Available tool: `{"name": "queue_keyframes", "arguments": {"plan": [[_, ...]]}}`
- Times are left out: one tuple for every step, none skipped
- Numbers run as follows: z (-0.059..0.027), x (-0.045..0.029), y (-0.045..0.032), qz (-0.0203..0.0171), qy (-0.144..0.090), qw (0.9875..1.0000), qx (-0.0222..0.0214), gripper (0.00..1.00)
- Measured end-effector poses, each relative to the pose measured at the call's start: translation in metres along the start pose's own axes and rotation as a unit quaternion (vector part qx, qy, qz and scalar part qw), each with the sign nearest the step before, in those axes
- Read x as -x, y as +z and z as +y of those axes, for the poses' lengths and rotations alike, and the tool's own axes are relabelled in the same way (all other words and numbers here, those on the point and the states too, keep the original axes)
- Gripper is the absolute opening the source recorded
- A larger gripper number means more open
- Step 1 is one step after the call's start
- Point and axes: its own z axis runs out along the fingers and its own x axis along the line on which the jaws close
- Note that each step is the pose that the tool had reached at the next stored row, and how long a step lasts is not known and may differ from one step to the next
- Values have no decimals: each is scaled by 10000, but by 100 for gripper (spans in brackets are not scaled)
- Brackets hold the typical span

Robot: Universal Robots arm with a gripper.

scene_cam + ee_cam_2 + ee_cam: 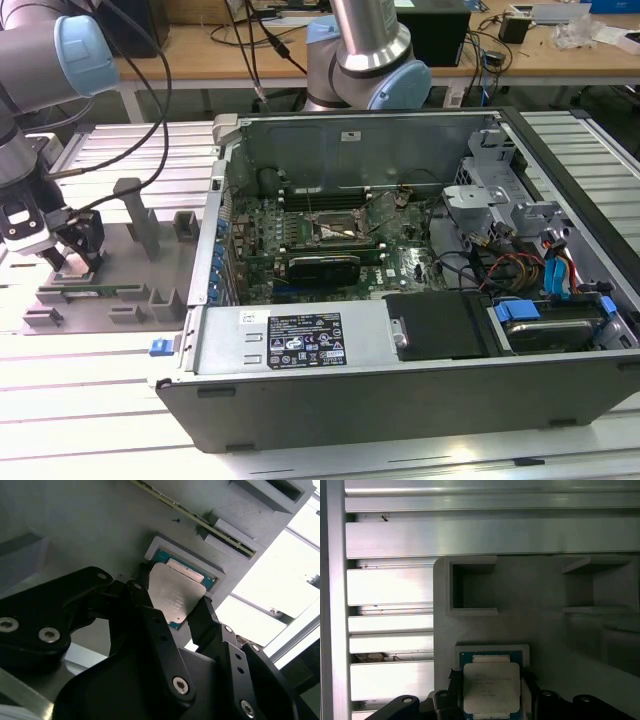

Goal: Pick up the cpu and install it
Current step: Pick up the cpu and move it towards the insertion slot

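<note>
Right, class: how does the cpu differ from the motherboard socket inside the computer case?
The cpu lies in a recess of the grey fixture, outside the computer case; the socket sits on the motherboard inside it. The cpu's top is shiny silver; the socket looks dark within a metal frame. Both are roughly square.

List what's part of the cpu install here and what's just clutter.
Part of the job:
- cpu, sitting in a pocket of the grey fixture
- gripper, down at the cpu
- socket on the board inside the open computer case

Just lying about:
- graphics card
- drive cables
- wooden desk behind
</note>
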Motion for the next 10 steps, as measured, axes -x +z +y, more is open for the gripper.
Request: {"name": "queue_keyframes", "arguments": {"plan": [[0, 1, -1, 0, 0, 10000, 0, 55], [0, 1, -5, 0, 0, 10000, 0, 55], [1, 2, -13, -1, 0, 10000, 0, 55], [1, 1, -23, 0, 0, 10000, 0, 55], [1, 2, -37, 0, 0, 10000, 0, 55], [1, 2, -45, 0, 0, 10000, 0, 55], [1, 3, -44, -1, 0, 10000, 1, 55], [1, 2, -44, -1, 0, 10000, 2, 55], [1, 2, -45, 0, 0, 10000, 3, 55], [1, 2, -47, 0, 0, 10000, 3, 55]]}}
